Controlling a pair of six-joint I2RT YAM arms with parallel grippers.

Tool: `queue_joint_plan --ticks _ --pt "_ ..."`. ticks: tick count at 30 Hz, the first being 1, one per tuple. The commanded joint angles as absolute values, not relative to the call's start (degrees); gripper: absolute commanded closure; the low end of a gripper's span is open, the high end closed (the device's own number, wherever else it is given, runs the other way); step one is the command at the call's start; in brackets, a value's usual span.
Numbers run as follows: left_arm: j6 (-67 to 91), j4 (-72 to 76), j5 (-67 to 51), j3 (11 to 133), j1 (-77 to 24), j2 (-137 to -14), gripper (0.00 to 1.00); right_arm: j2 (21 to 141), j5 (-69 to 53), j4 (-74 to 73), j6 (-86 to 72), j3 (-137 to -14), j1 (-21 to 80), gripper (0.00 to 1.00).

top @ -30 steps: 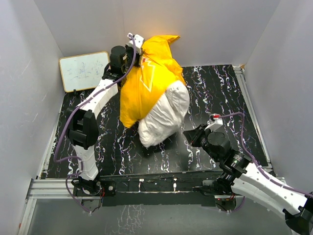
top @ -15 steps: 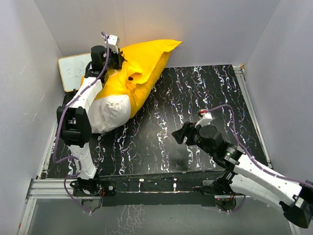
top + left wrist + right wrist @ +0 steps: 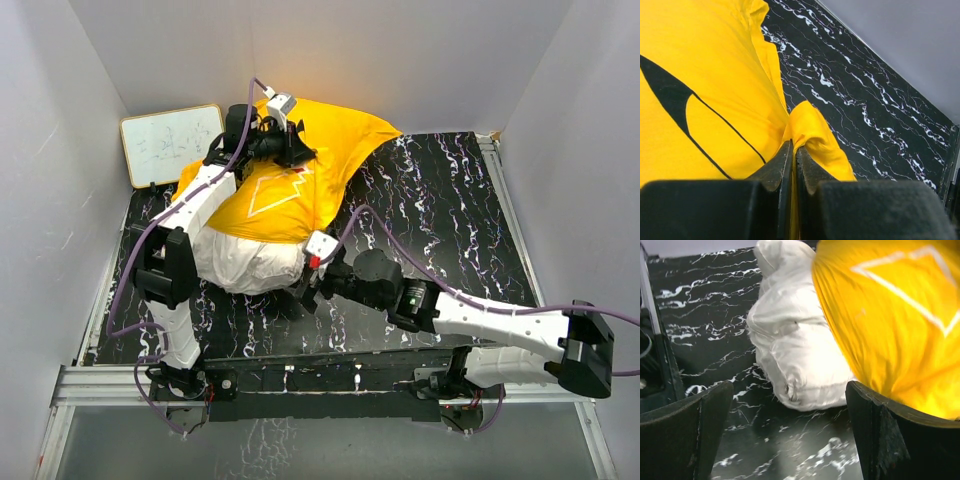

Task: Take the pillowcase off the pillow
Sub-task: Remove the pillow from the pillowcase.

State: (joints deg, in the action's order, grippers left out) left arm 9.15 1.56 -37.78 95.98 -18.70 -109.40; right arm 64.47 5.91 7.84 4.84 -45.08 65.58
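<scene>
The bright yellow pillowcase [image 3: 300, 185] covers the far part of the pillow. The white pillow [image 3: 245, 265] sticks out of it at the near left. My left gripper [image 3: 300, 152] is raised at the far side and shut on a pinched fold of the pillowcase [image 3: 705, 75]; the left wrist view shows yellow cloth between the closed jaws of the left gripper [image 3: 792, 146]. My right gripper [image 3: 298, 293] is raised above the table, open, right in front of the pillow's bare end. In the right wrist view, the right gripper [image 3: 790, 390] stands wide and empty, facing the pillow [image 3: 790, 340] with the pillowcase [image 3: 890, 315] beside it.
A white-faced board [image 3: 170, 145] leans at the far left corner. The black marbled table [image 3: 450, 200] is walled in by grey panels on three sides. A metal rail [image 3: 300, 380] runs along the near edge by the arm bases.
The left arm swung the pillow from the far left back toward the middle. The right arm reached left to the pillow's white end, and its jaws went from shut to wide open.
</scene>
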Motion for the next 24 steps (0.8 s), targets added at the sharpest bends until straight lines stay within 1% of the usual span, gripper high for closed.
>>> queue_joint_plan --ticks 1,4,7,9,12,13,15,16,17,18,19,20,21,22,23,24 --pt "7.8 -0.9 -38.7 97.0 -18.3 -105.9 1.00 67.7 -4.5 6.8 28.9 -51.7 66.2 0.02" --pt "7.4 -0.4 -38.3 96.0 -18.3 -105.2 1.00 73.0 -3.3 0.5 37.0 -55.3 67.8 0.02" --pt "7.4 -0.1 -38.1 95.3 -18.3 -104.6 1.00 78.1 -2.7 -0.7 41.5 -57.0 68.5 0.02" --pt "7.2 -0.6 -37.7 95.1 -18.3 -104.2 1.00 81.2 -0.7 1.4 43.2 -56.9 68.5 0.01" --pt "7.0 -1.3 -36.4 94.9 -18.2 -103.6 1.00 86.8 9.3 7.2 46.9 -56.0 68.3 0.00" --pt "7.2 -1.3 -36.4 94.7 -18.1 -103.4 1.00 88.8 13.2 10.1 49.2 -55.8 68.2 0.02" --pt "7.9 -1.6 -36.5 94.7 -17.8 -102.9 1.00 91.9 16.6 13.4 51.7 -56.0 68.0 0.05" --pt "8.3 -1.6 -36.6 94.7 -17.5 -102.6 1.00 92.9 17.3 14.8 52.3 -56.2 67.9 0.11" --pt "8.5 -1.7 -36.9 94.7 -17.1 -102.2 1.00 93.8 17.8 15.8 52.6 -56.7 67.9 0.20" --pt "8.7 -1.9 -37.0 94.7 -16.9 -101.6 1.00 94.3 18.4 16.1 52.9 -57.3 67.9 0.39" --pt "9.1 -2.0 -37.2 94.7 -16.5 -101.1 1.00 94.8 19.6 17.2 53.0 -57.9 68.0 0.54" --pt "9.6 -2.0 -37.6 94.7 -15.9 -100.5 0.96 95.1 20.8 18.6 52.9 -58.3 68.0 0.67" --pt "10.3 -2.1 -38.2 94.6 -15.1 -99.9 0.89 95.2 21.5 19.2 52.7 -58.9 68.0 0.83" --pt "10.8 -2.1 -38.5 94.5 -14.5 -99.1 0.86 95.0 21.8 18.2 51.8 -60.0 68.0 0.91" --pt "11.1 -2.3 -38.6 94.2 -13.6 -98.1 0.81 94.3 21.2 16.9 50.4 -61.2 68.0 0.92" --pt "11.0 -2.5 -38.7 93.9 -12.8 -96.8 0.65 92.9 19.3 14.7 47.6 -62.6 68.0 0.92"
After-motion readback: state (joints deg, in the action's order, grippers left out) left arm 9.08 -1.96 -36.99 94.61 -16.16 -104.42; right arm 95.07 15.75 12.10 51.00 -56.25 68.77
